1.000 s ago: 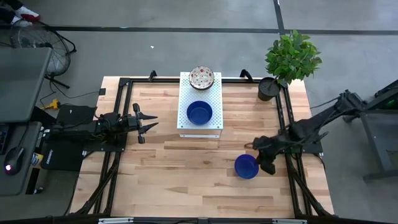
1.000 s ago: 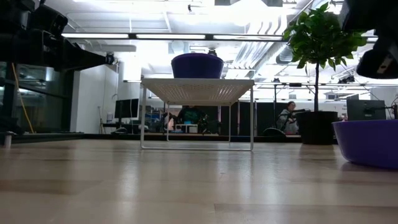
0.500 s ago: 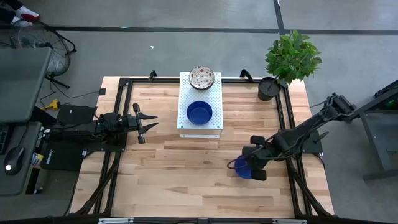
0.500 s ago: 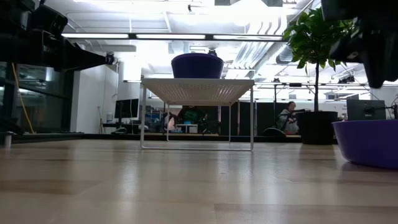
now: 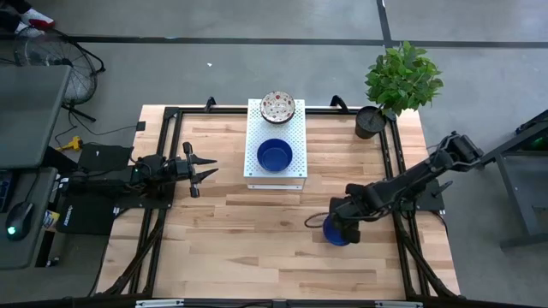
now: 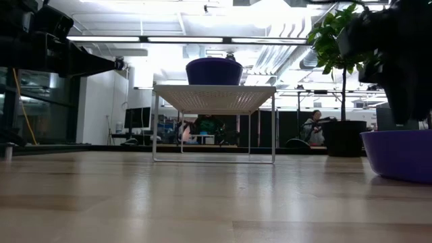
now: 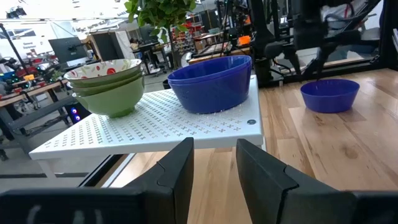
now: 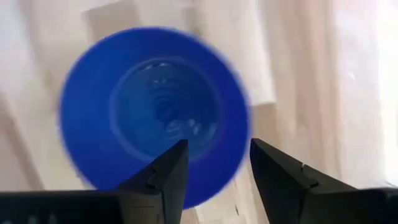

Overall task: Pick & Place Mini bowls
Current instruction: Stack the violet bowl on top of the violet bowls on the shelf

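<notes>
One blue mini bowl [image 5: 341, 238] stands upright on the wooden table, toward the near right. My right gripper [image 8: 217, 171] hangs over it, open and pointing down. One finger is over the bowl's inside and the other outside its rim [image 8: 241, 163], and I see no touch. On the white perforated stand [image 5: 295, 175] sit stacked blue mini bowls [image 7: 211, 81] and stacked speckled mini bowls [image 7: 106, 87]. My left gripper [image 7: 214, 168] waits at the table's left, open with nothing between its fingers, pointing at the stand.
A dark plant pot [image 5: 369, 123] with a green plant [image 5: 402, 75] stands at the far right corner. Black frame rails [image 5: 394, 162] run along the table's edges. Bare wood lies between the stand and the near edge. A person [image 6: 312, 126] sits in the room behind.
My right gripper has moved toward the table's left, from beside the blue bowl's right side to a place over it, and has come lower. The bowl has stayed where it was.
</notes>
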Tool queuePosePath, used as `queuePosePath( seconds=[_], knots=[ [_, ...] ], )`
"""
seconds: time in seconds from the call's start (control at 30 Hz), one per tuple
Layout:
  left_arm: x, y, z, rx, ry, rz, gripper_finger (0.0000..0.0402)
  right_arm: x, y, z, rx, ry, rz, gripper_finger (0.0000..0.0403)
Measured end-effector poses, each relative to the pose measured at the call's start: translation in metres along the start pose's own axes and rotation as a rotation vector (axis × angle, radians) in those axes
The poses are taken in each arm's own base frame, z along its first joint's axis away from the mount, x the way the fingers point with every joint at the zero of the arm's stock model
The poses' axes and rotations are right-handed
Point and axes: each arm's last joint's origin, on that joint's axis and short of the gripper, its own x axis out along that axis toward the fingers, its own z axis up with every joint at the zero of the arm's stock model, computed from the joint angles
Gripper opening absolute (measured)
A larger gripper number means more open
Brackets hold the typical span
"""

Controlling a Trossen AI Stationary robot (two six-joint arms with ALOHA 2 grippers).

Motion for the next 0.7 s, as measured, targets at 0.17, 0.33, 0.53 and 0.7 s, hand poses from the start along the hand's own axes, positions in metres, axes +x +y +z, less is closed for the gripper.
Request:
queuePosePath(
  seconds=[0.17, 0.33, 0.53, 0.7],
  knots=[
    [0.000, 0.000, 0.000, 0.000, 0.000, 0.000, 0.0117, 0.000, -0.014, 0.002, 0.262, 0.040, -0.062, 0.0159],
    [0.000, 0.000, 0.000, 0.000, 0.000, 0.000, 0.0117, 0.000, -0.022, -0.003, 0.404, 0.099, -0.127, 0.0160],
    [0.000, 0.000, 0.000, 0.000, 0.000, 0.000, 0.0117, -0.001, -0.016, -0.008, 0.606, 0.136, -0.116, 0.0161],
    [0.000, 0.000, 0.000, 0.000, 0.000, 0.000, 0.0117, -0.002, -0.009, -0.015, 0.738, 0.140, -0.135, 0.0161]
  ],
)
